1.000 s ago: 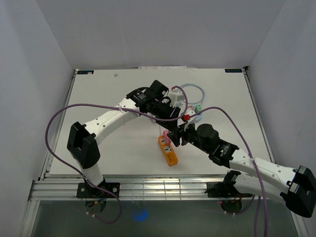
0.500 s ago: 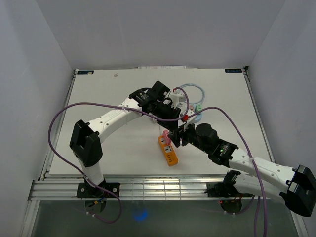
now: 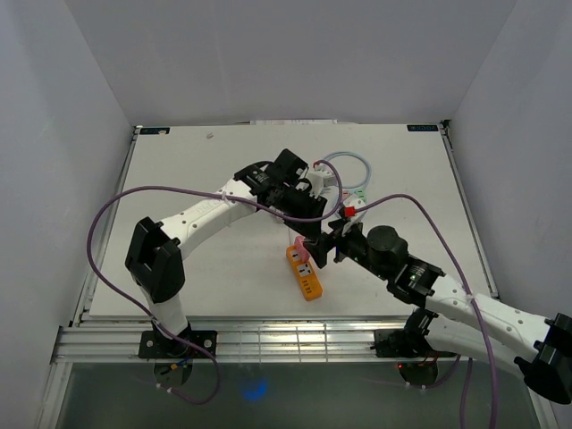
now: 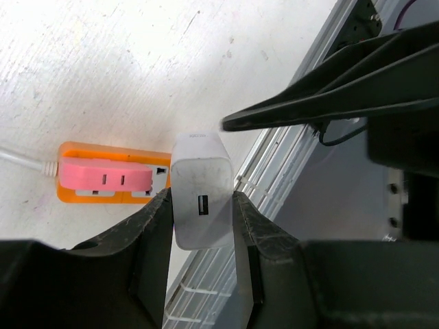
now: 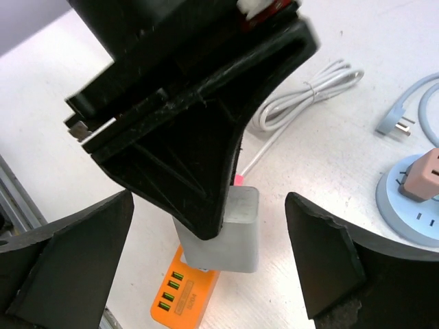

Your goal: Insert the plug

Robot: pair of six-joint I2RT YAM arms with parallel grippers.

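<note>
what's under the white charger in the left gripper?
The orange power strip, pink charger plugged in and green USB ports showing. The white charger hides its own prongs and the strip right below, so contact can't be judged.

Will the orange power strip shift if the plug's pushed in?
Likely slides: orange power strip lies flat on the smooth table, nothing seen clamping it. Small plastic body, probably light. Flat and low, so unlikely to tip.
</note>
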